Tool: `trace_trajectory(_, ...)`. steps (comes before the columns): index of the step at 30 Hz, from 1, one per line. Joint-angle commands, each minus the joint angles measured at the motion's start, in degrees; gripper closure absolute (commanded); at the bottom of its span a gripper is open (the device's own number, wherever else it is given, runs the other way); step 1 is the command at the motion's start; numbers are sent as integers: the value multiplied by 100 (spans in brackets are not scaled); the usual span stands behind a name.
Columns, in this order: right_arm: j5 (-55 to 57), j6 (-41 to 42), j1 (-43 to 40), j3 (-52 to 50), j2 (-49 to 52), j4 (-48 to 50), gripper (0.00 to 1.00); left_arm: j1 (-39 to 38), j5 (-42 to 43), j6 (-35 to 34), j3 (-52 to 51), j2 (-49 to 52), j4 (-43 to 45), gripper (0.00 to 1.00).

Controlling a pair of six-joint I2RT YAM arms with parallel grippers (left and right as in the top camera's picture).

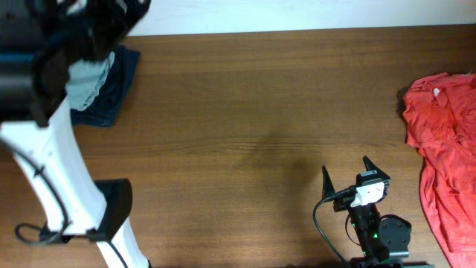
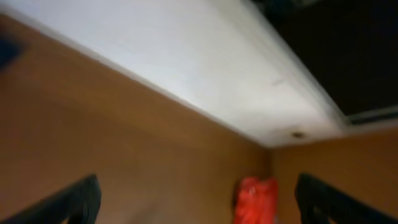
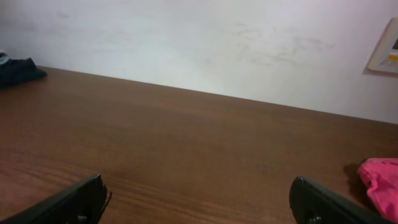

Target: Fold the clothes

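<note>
1. Jaws of both grippers are being held fully apart with nothing between them. The right gripper is being kept low near the front edge of the wooden table, while the left gripper is being carried above the tabletop, its own view blurred.
2. The pale grey-teal T-shirt is being shown at the far left corner, lying on the dark navy garment and partly hidden under the left arm.
3. The red shirt is being shown crumpled at the right edge, well apart from that pile, and is being judged the piece awaiting folding.
4. For a clean fold, dragging to the bare middle and spreading flat are being advised, each gripper pinching one edge point through a single layer.
5. No readable writing is being shown: a white tag at the red shirt's collar and a wall plate are both being rendered too small to read.
</note>
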Motion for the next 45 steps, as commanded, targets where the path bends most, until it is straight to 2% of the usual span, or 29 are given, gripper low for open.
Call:
trace_trajectory(1, 9, 11, -42, -28, -52, -39, 1, 13, -669, 264, -4, -507, -111, 1)
trace_trajectory(13, 7, 11, -42, -28, -48, -42, 1, -28, -662, 297, -57, -1425, -122, 1)
trace_trajectory(22, 7, 11, -42, -28, -50, -42, 1, -142, -651, 275, -1491, -2238, 199, 1)
trace_trajectory(29, 9, 11, -42, -28, -48, -42, 1, -142, -708, 278, -3491, -3106, 1738, 1)
trace_trajectory(40, 9, 11, -42, -28, -48, -39, 1, -142, -975, 278, -7549, -4444, 4782, 1)
trace_trajectory(45, 7, 11, -42, -28, -48, -42, 1, -142, -1309, 278, -8889, -4686, 5580, 1)
